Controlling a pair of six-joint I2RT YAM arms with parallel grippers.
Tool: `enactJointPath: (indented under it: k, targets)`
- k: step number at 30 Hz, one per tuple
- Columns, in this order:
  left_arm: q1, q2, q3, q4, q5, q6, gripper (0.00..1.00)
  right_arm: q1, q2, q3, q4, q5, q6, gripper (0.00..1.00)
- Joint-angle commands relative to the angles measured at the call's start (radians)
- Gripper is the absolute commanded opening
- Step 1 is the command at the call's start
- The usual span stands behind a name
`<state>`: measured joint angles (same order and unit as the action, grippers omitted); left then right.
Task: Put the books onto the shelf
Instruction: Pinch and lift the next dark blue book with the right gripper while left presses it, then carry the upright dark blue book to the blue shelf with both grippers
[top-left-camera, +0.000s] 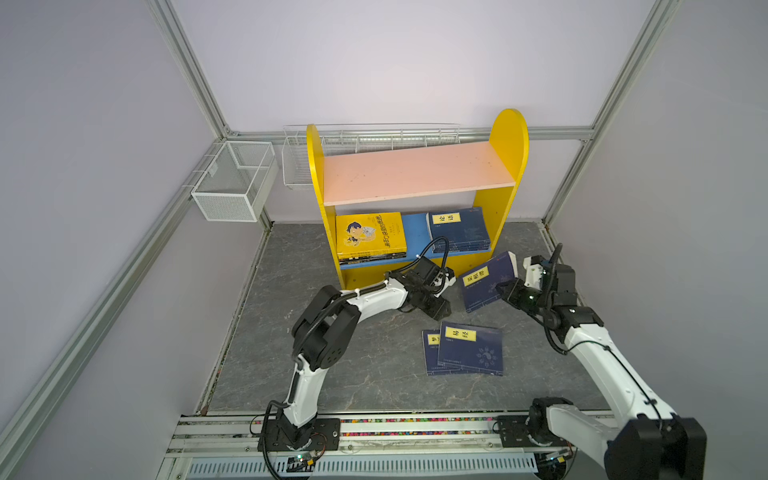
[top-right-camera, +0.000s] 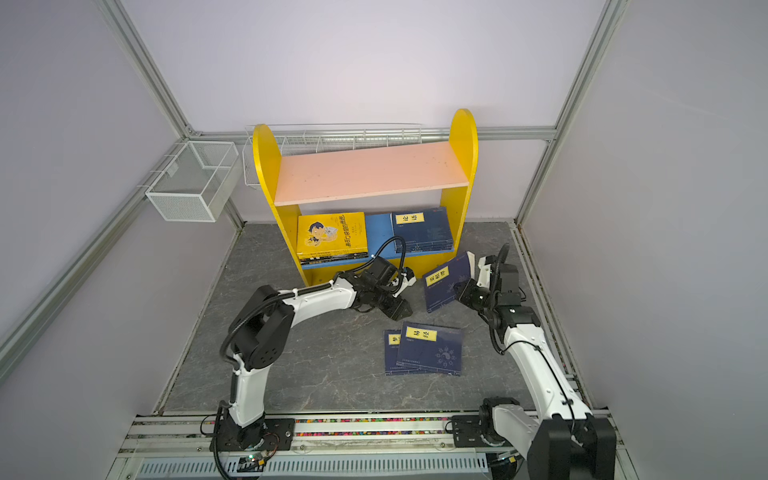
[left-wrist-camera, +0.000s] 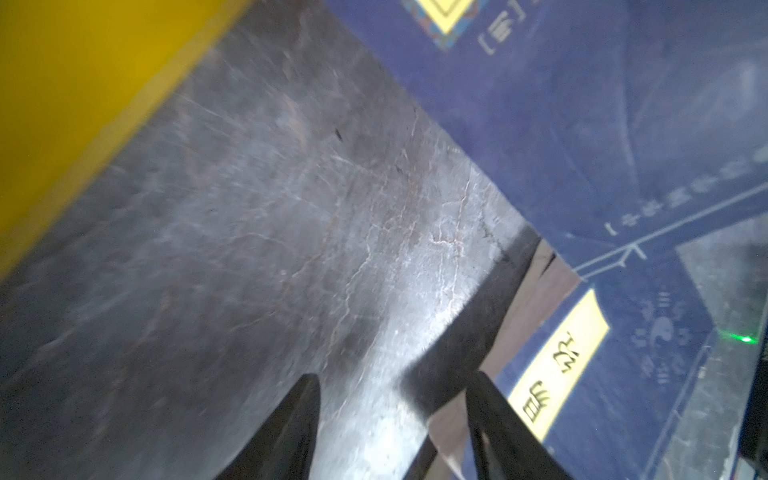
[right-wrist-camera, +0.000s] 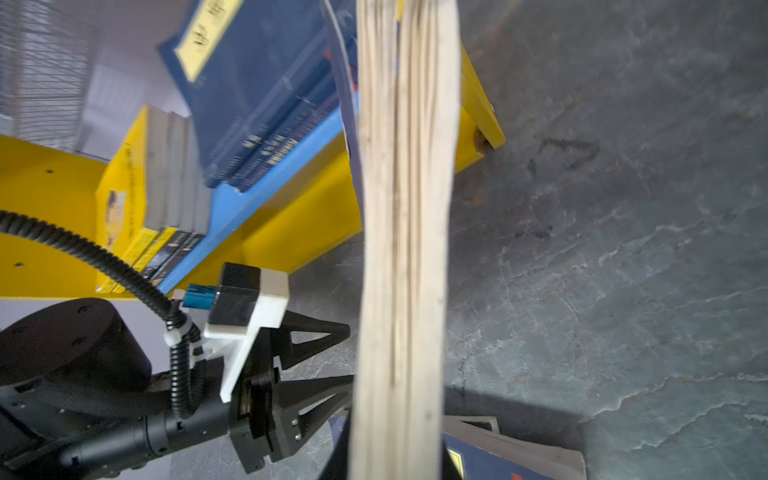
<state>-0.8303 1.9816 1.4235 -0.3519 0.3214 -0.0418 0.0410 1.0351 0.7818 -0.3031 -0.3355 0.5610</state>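
Top views: right hand (top-left-camera: 505, 291) is clamped on the lower edge of the held book (top-left-camera: 486, 280), navy with a yellow label. It's tilted up off the tabletop (top-left-camera: 332, 374), just in front of the shelf (top-left-camera: 509, 141) near its right side panel. Left hand (top-left-camera: 441, 309) is low in front of the shelf's middle, fingers apart, gripping nothing, close beside the held book. All shelved books are on the blue board (top-left-camera: 413, 235): yellow stack (top-left-camera: 370, 235) at its left end, navy stack (top-left-camera: 457, 230) at its right, both flat. Loose navy books (top-left-camera: 471, 351), two, overlap flat on the tabletop further out from the shelf.

Left wrist: left hand (left-wrist-camera: 395, 428) spread, only tabletop between the fingers. Loose navy books (left-wrist-camera: 623, 353) are right beside one finger, with the shelf's yellow base (left-wrist-camera: 62, 104) on the far side.

Right wrist: held book (right-wrist-camera: 403, 249) edge-on, pages filling the middle; right hand's own fingertips just show at the bottom, one on each side of it. Left hand (right-wrist-camera: 349, 357) is spread close to the pages; contact unclear. Behind it, navy stack (right-wrist-camera: 257, 104) and yellow stack (right-wrist-camera: 124, 187) sit on the blue board (right-wrist-camera: 266, 174).
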Motion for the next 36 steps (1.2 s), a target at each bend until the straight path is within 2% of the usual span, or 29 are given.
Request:
enactJointPath:
  k: [1, 5, 8, 13, 19, 26, 31, 34, 36]
  targets:
    - [0.048, -0.162, -0.064, 0.155, 0.016, -0.121, 0.63, 0.003, -0.093, 0.060, 0.024, -0.096, -0.074, 0.06]
    - [0.159, -0.305, -0.213, 0.393, 0.166, -0.382, 0.76, 0.003, -0.122, 0.088, 0.126, -0.263, -0.033, 0.06]
    - [0.207, -0.347, -0.296, 0.609, 0.241, -0.556, 0.84, 0.004, -0.103, 0.066, 0.301, -0.359, 0.079, 0.06]
    - [0.211, -0.335, -0.289, 0.668, 0.292, -0.602, 0.93, 0.011, -0.024, 0.025, 0.594, -0.384, 0.285, 0.06]
    - [0.211, -0.315, -0.284, 0.754, 0.376, -0.639, 0.93, 0.051, 0.056, 0.045, 0.678, -0.369, 0.326, 0.06]
    - [0.211, -0.271, -0.250, 0.754, 0.398, -0.658, 0.77, 0.099, 0.146, 0.037, 0.836, -0.354, 0.422, 0.06]
    - [0.209, -0.264, -0.233, 0.775, 0.408, -0.667, 0.63, 0.143, 0.206, 0.044, 0.848, -0.339, 0.424, 0.06]
    - [0.207, -0.268, -0.237, 0.798, 0.406, -0.678, 0.43, 0.158, 0.224, 0.046, 0.817, -0.325, 0.399, 0.07]
    - [0.202, -0.271, -0.242, 0.794, 0.397, -0.673, 0.26, 0.158, 0.229, 0.042, 0.784, -0.301, 0.380, 0.08]
